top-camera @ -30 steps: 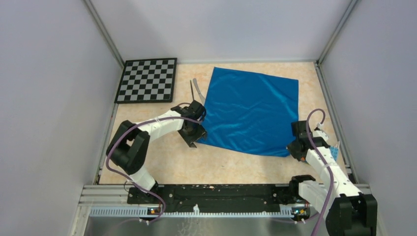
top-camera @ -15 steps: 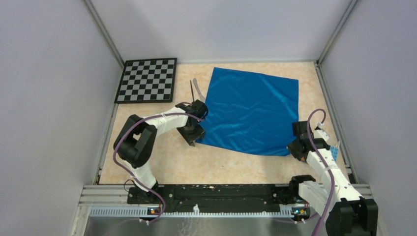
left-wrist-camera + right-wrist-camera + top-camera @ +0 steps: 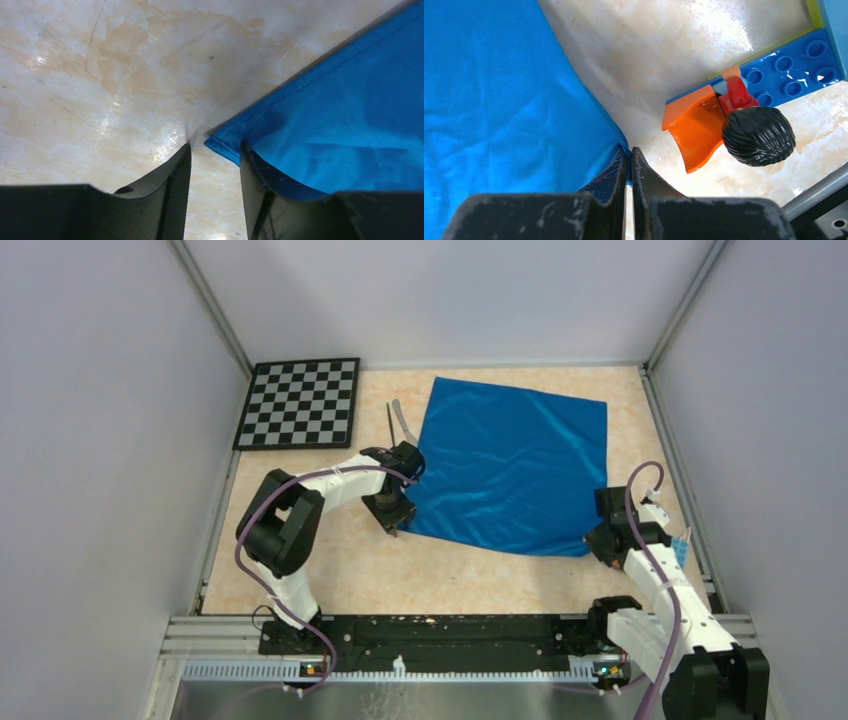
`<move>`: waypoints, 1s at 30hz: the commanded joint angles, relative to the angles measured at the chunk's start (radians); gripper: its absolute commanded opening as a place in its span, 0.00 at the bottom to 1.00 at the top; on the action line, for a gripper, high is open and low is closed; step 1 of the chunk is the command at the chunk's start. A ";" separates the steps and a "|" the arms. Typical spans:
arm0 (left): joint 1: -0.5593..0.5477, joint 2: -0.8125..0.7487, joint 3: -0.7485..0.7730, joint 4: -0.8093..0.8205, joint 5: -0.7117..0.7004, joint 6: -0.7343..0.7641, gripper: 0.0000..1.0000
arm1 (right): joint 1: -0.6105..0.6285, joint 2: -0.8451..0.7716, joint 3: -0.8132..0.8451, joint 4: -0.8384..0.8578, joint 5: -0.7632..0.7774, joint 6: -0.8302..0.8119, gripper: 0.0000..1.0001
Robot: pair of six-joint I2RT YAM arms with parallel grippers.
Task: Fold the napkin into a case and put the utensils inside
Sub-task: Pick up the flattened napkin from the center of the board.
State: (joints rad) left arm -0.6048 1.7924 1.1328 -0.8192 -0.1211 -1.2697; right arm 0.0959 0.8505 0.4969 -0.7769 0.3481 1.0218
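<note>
Though glossy, marbled tabletop (image 3: 450, 580); grey walls (image 3: 100, 440)

Sheeny cloth napkin (image 3: 510, 465); glossy table (image 3: 330, 575)

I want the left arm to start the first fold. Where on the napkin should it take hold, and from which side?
Take the napkin by its near-left corner, coming in from the bare table beside it. The cloth lies flat, so only a hemmed corner offers a lip. The left gripper straddles that corner, jaws not yet shut; the right gripper pinches the near-right one.
</note>
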 commanded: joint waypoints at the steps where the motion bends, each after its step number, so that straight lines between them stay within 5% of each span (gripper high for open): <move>1: -0.007 0.093 -0.025 0.022 -0.048 -0.013 0.43 | 0.005 -0.023 -0.004 0.011 0.034 0.000 0.00; 4: -0.007 0.109 -0.021 0.022 -0.067 -0.002 0.39 | 0.006 -0.026 0.001 0.004 0.036 0.001 0.00; 14: -0.007 0.137 -0.010 0.073 -0.088 0.064 0.00 | 0.006 -0.056 0.015 -0.012 0.041 0.009 0.00; 24: -0.026 -0.219 -0.084 0.391 0.111 0.380 0.00 | 0.005 -0.194 0.214 -0.103 0.004 -0.136 0.00; 30: -0.035 -0.577 -0.051 0.516 0.293 0.563 0.00 | 0.005 -0.455 0.418 -0.038 -0.262 -0.356 0.00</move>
State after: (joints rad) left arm -0.6296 1.4433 1.0130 -0.4690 0.0589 -0.8745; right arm 0.0963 0.5579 0.7631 -0.8593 0.2646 0.8425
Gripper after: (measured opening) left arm 0.006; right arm 0.010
